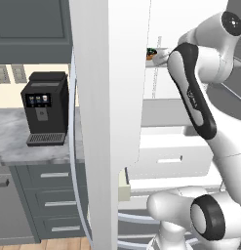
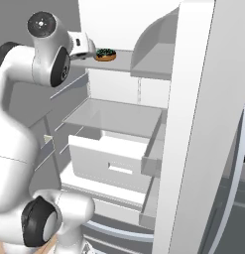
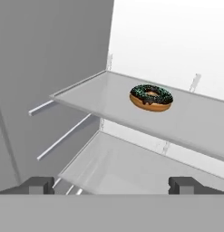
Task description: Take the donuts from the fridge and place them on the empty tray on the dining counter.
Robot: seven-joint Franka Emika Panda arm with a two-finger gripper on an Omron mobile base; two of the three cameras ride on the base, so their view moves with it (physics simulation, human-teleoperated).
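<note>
Reaching into the open fridge (image 2: pixel 124 20), the white arm holds its tool (image 3: pixel 112 183) level with an upper glass shelf (image 3: pixel 104 102), the two dark fingertips (image 3: pixel 40 183) spread wide apart with nothing between them. One donut (image 3: pixel 151 97), tan with dark icing and green sprinkles, lies flat on that shelf, ahead of the tool and apart from it, toward the white back wall. In the right base view the same donut (image 2: pixel 105 54) sits near the shelf's back edge, just beside the hand. In the left base view it peeks out (image 1: pixel 151 52) between the white door's (image 1: pixel 112 122) inner face and the arm's dark forearm. Below the shelf are a second glass shelf (image 2: pixel 114 116) and a white drawer (image 2: pixel 111 158) pulled partly out. To the left of the fridge, a black coffee machine (image 1: pixel 44 108) stands on a marble countertop (image 1: pixel 14 141) over grey drawers (image 1: pixel 53 195).
</note>
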